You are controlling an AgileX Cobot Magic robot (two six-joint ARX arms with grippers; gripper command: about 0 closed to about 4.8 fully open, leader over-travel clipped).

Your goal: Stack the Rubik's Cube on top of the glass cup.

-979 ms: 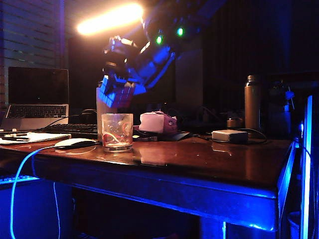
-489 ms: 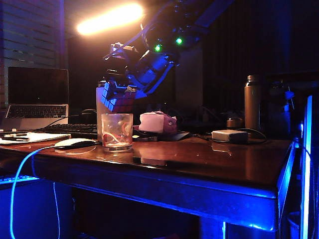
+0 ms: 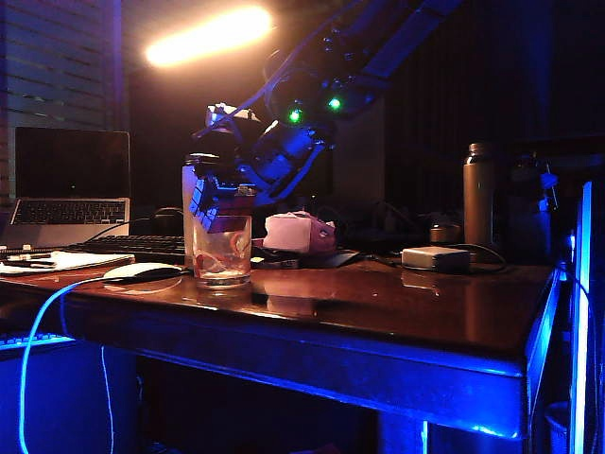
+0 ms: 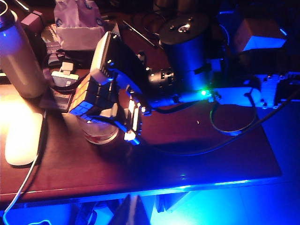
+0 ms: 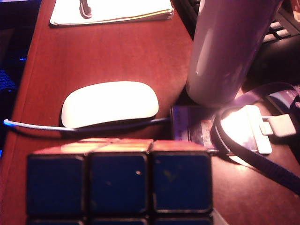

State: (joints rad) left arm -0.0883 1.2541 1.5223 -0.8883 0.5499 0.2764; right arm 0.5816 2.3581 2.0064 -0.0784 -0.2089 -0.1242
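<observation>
A: Where is the Rubik's Cube point(image 3: 216, 203)?
B: At the glass cup point(image 3: 223, 252) rim, tilted, clamped in the right gripper point(image 4: 108, 98) jaws.
A: Handling?
B: Rigid, light; the glass looks fragile. Left gripper unseen.

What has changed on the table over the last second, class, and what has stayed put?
The right gripper has come down with the Rubik's Cube, from above the glass cup to its rim, cube still tilted and still held. The cup, the white mouse, the brown bottle and the grey box have not moved.
</observation>
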